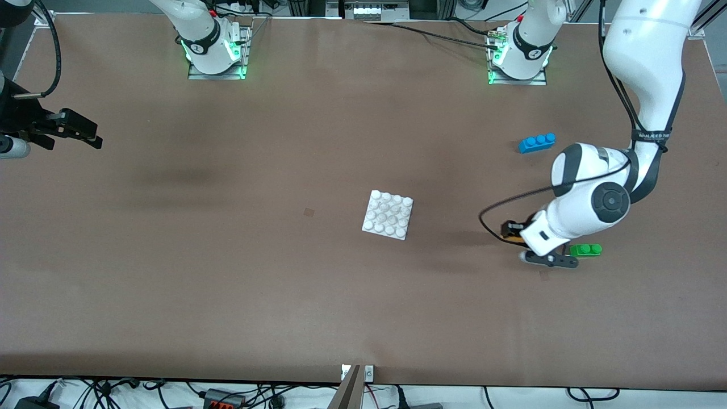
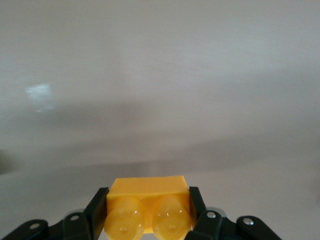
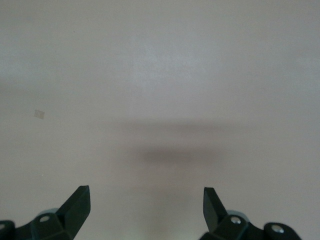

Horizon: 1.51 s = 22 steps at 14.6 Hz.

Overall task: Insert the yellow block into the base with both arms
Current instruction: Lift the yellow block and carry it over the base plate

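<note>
The left gripper (image 2: 147, 212) is pinching the yellow block (image 2: 148, 209) between its two fingers, one finger on each short end. In the front view the left gripper (image 1: 519, 238) is held up above the table, toward the left arm's end, and only a bit of the block shows under the arm. The block is clear of the table.

The right gripper (image 3: 146, 205) has its fingers spread wide with nothing between them. It waits over the edge of the table at the right arm's end.

The base (image 1: 388, 214) lies flat near the middle of the table, well apart from both grippers. Nothing is stuck on it yet.

The block looks small, light and hard. It should not bend or break. Its smooth plastic sides might be a bit slippery, so holding the flat ends, as now, seems a good way. The base also looks light, so it may slide when the block is pushed down. The other gripper may need to hold it still.

There is one yellow block, one base, one green block (image 1: 586, 249) and one blue block (image 1: 537, 142). There are two arms.
</note>
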Available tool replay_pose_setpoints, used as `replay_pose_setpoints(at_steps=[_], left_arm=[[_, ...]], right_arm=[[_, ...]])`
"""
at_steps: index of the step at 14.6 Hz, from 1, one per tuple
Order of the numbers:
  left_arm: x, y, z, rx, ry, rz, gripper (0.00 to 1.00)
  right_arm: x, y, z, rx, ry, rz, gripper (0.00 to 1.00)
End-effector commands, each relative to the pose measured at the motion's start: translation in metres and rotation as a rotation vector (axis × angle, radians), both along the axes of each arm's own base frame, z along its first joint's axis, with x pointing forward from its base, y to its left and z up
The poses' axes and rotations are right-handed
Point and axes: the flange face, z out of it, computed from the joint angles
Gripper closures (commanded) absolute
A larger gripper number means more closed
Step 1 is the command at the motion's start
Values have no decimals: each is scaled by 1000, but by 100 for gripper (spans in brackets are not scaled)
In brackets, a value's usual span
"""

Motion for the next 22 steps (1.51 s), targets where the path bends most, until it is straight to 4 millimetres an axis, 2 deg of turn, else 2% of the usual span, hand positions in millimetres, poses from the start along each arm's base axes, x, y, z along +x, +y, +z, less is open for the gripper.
replay_pose_setpoints(at_steps=[1,3,4,6,9,11,12,17,21,22], left_arm=[[-6,-55,18,-8,17,-74,51],[-11,-104,25,-52,8,-113,51],[-17,-135,20,-66,13,-144,50],[-31,-184,2,-78,27,-182,50],[-39,-218,-4,-97,-43,-120,51],[-60,-261,-14,-104,-50,-106,53],[-66,-273,-21,-107,-67,-91,53],[-76,-291,-43,-120,-92,-100,52],[-86,-289,-52,-87,-98,-85,53],[-90,-286,-49,-80,-110,-62,53]], right_arm=[[-5,0,0,18,2,-5,0],[-5,-1,0,18,0,-5,0],[-5,-1,0,18,-1,-5,0],[-5,0,0,18,-1,-5,0],[-5,1,0,18,1,-3,0],[-5,1,0,18,-1,-3,0],[-4,3,1,18,-6,0,0],[-4,2,0,18,-3,-2,0],[-5,2,0,18,-1,-2,0],[-5,2,0,18,-1,-2,0]])
